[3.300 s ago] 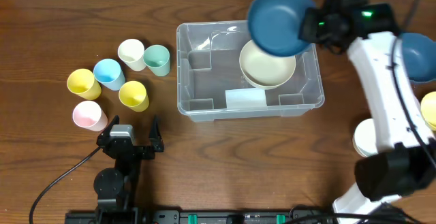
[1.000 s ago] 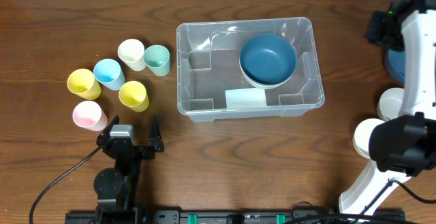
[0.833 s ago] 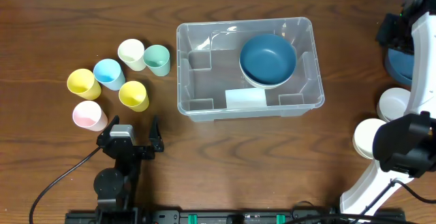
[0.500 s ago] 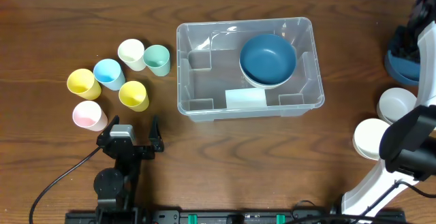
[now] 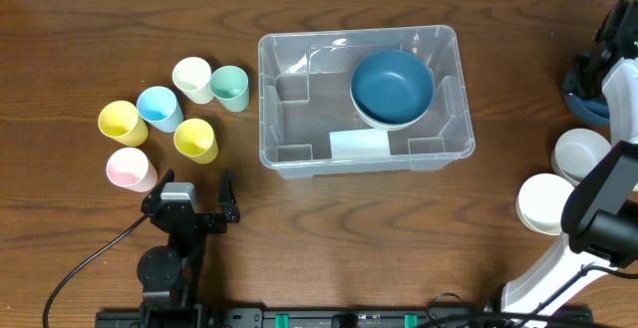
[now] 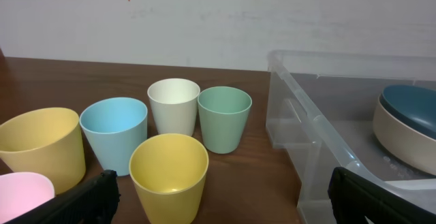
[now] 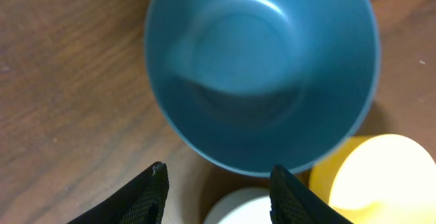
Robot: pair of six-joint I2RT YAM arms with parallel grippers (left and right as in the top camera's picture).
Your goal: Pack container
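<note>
Found right gripper (image 7: 218,176) hanging directly over a loose blue bowl (image 7: 259,67), with the bowl's near rim just ahead of the fingertips. Read it as released: jaws parted, nothing pinched between them. Took the bowl to be sitting on the surface (image 5: 80,29), not held. Noted a yellow item (image 7: 378,176) and a white bowl (image 7: 235,210) just beside it, on the gripper's own side of the rim.

Located the container (image 5: 299,119) well off to this gripper's left, long axis running left to right, so roughly in line with the path from gripper to bin. Found its right half, the end nearer this gripper, already taken by a stacked blue bowl (image 5: 392,82) nested in a cream bowl (image 5: 371,121). Saw the left half bare apart from a white label (image 5: 359,145).

Judged the deciding relation: bowl straight below, container far to the left. Expect a drop onto the rim, then a long leftward carry to the stack.

Logged left gripper (image 5: 189,196) spread fully wide and holding nothing, with cups (image 5: 194,139) just ahead and to its left, container ahead and to its right. Judged the right arm much the nearer to the loose bowl, the left arm nearer the cups.

Flagged a crowding risk from the neighbours beside the rim.
</note>
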